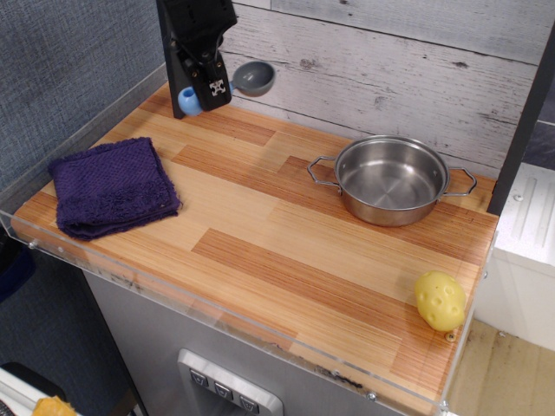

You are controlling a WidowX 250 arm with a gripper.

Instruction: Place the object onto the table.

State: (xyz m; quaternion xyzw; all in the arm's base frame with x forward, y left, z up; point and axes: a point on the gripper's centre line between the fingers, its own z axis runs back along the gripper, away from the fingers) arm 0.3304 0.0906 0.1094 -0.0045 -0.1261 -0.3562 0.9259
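The worktop (286, 251) is light wood in a plank pattern, with darker orange-brown strips and a clear rim. At the left of the frame lies a deep purple cloth (113, 186) with a knobbly knit texture. The scoop (227, 85), upper left of the frame, has a light-blue handle and a grey bowl; the gripper (206, 80) around it is black. The pot (392, 180), right of centre, is shiny steel. The ball (440, 301), lower right, is yellow and dimpled.
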